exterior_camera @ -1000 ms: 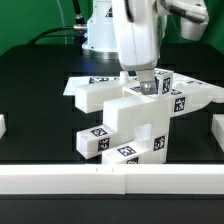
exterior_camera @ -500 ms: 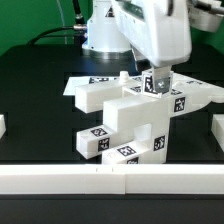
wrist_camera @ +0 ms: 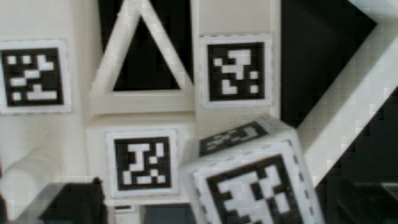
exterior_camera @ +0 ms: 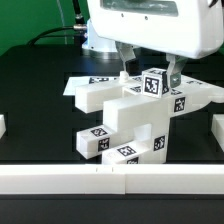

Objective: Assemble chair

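The chair parts are matte white tagged blocks stacked at the middle of the black table (exterior_camera: pixel 40 140). A stepped pile of notched blocks (exterior_camera: pixel 130 125) lies in front, with a small tagged block (exterior_camera: pixel 152 83) on top. Behind them lies the cross-braced flat plate (exterior_camera: pixel 205 95). My gripper (exterior_camera: pixel 148 68) hangs open just above the small block, one finger on each side, holding nothing. In the wrist view the cross-braced plate (wrist_camera: pixel 143 60) fills the picture with the tilted tagged block (wrist_camera: pixel 258 185) in front of it. Dark fingertips (wrist_camera: pixel 71 200) show at the edge.
A low white wall (exterior_camera: pixel 110 180) runs along the table's front, with shorter pieces at the exterior view's right (exterior_camera: pixel 215 130) and left (exterior_camera: pixel 2 125). The robot base (exterior_camera: pixel 100 40) stands behind the parts.
The gripper has turned in place at the top of the stack, staying open. The small block on top has turned; the other parts have not moved.
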`<state>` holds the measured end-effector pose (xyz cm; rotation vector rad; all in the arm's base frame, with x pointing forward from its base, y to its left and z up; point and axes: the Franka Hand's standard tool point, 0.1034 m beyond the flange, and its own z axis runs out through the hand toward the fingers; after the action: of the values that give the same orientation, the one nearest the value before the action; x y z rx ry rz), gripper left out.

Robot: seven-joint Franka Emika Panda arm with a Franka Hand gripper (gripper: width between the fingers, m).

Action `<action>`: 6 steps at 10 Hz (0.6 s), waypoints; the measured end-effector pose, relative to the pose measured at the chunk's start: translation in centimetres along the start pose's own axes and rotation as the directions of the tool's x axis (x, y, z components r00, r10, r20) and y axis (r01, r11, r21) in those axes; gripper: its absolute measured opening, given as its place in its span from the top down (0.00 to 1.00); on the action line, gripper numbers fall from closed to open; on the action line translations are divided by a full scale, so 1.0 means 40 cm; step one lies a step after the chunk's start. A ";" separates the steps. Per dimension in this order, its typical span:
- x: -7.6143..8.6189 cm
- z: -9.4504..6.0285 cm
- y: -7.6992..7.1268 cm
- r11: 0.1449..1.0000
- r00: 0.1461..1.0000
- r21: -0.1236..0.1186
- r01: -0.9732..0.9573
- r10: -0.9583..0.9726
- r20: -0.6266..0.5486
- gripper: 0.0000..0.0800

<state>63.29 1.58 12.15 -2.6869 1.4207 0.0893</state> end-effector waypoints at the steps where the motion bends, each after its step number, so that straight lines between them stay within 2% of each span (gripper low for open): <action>1: -0.008 0.001 -0.006 0.998 0.998 -0.009 0.070 -0.070 -0.005 0.19; 4: -0.020 0.009 -0.013 0.991 0.991 -0.016 0.131 -0.131 -0.007 0.19; 6: -0.020 0.009 -0.012 0.991 0.991 -0.016 0.131 -0.131 -0.007 0.51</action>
<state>63.23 2.55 11.89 -2.7877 1.2460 0.0791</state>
